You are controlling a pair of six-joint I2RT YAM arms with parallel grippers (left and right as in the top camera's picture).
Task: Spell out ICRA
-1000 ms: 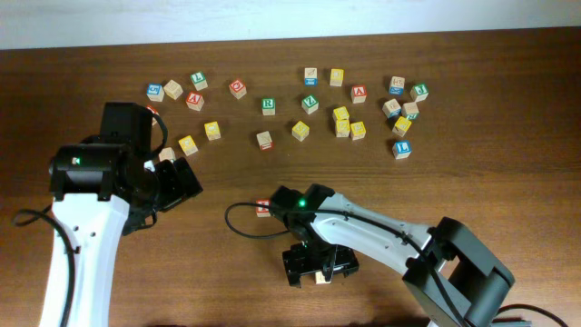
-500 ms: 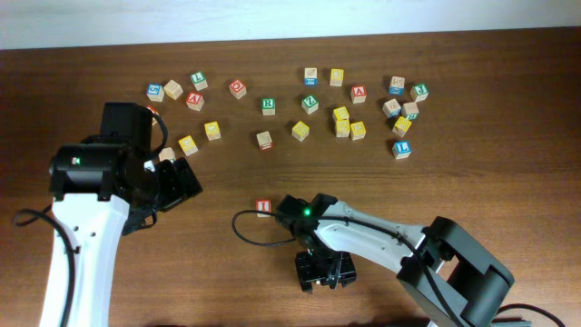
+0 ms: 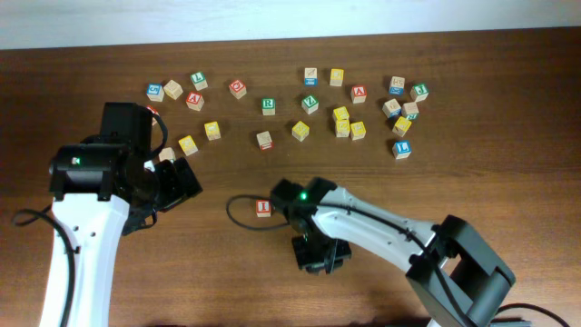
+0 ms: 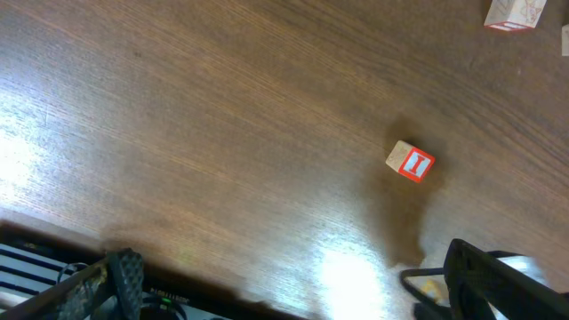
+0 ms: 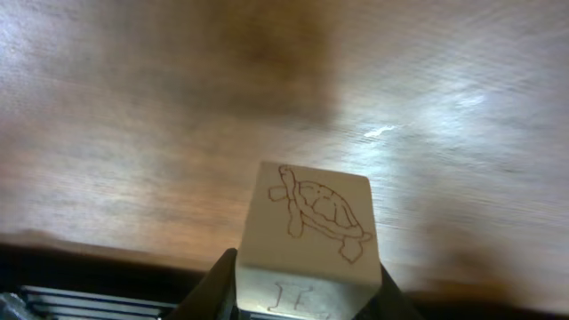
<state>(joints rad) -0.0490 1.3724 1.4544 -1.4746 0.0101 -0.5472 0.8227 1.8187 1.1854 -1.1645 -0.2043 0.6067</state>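
Observation:
In the right wrist view a plain wooden block (image 5: 311, 222) with a turtle drawing on top and a letter outline on its front sits between the jaws. My right gripper (image 5: 307, 276) is shut on it, a finger against each side. Seen from overhead, the right gripper (image 3: 320, 255) covers that block at the table's front middle. A red block with the letter I (image 3: 264, 208) lies just left of it and also shows in the left wrist view as the red I block (image 4: 411, 164). My left gripper (image 3: 178, 183) hovers open and holds nothing, left of the I block.
Several letter blocks lie scattered along the back of the table, among them a green R (image 3: 269, 105) and red A blocks (image 3: 195, 100) (image 3: 359, 93). A yellow cluster (image 3: 343, 123) sits at the back right. A black cable (image 3: 238, 213) loops beside the I block.
My right gripper has closed from wide open onto the turtle block and shifted slightly toward the back. The left arm and the I block have not moved.

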